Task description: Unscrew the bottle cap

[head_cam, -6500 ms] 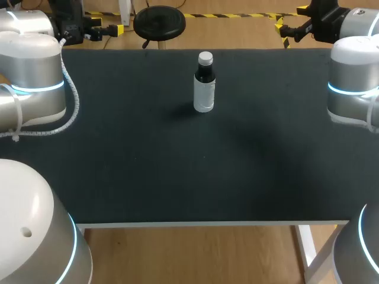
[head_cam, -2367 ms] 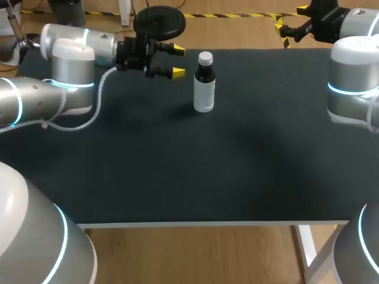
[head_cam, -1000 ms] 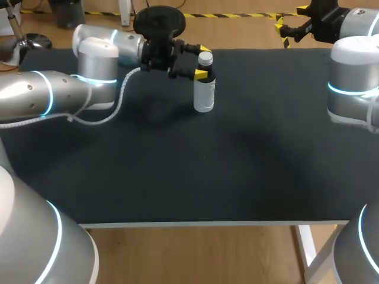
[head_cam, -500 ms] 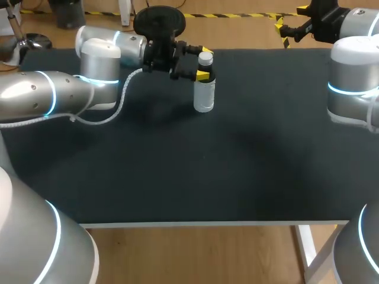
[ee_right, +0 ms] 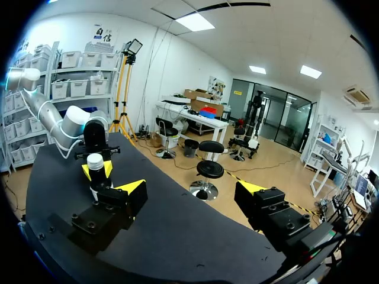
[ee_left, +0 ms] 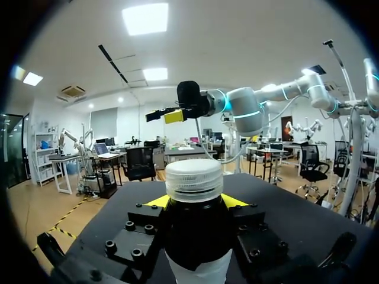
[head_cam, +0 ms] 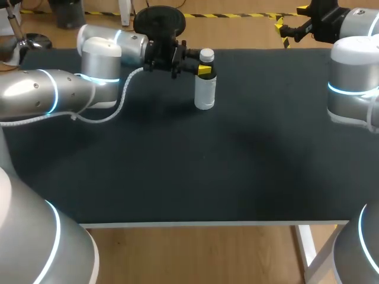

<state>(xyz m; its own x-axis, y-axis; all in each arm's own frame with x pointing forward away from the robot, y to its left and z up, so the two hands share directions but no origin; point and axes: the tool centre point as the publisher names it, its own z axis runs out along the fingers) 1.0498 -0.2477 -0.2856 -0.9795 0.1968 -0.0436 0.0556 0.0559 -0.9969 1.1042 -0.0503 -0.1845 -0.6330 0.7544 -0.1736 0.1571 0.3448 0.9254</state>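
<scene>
Head view: the bottle (head_cam: 204, 92) stood at twelve o'clock on the table (head_cam: 189, 165). The left gripper (head_cam: 203, 68), open a moment earlier, had closed on its neck below the cap (head_cam: 206, 55).

Left wrist view: both fingers clasped the neck, so the bottle looked steadied for unscrewing.

Right wrist view: the right gripper (ee_right: 190, 190) hung wide open, far off.

Black table (head_cam: 177, 165), white-capped bottle (head_cam: 205, 89) standing upright near its far edge

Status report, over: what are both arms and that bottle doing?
Left gripper shut on bottle neck, below cap. Right gripper open, at far right corner. Bottle upright, cap on. Nothing blocking.
</scene>
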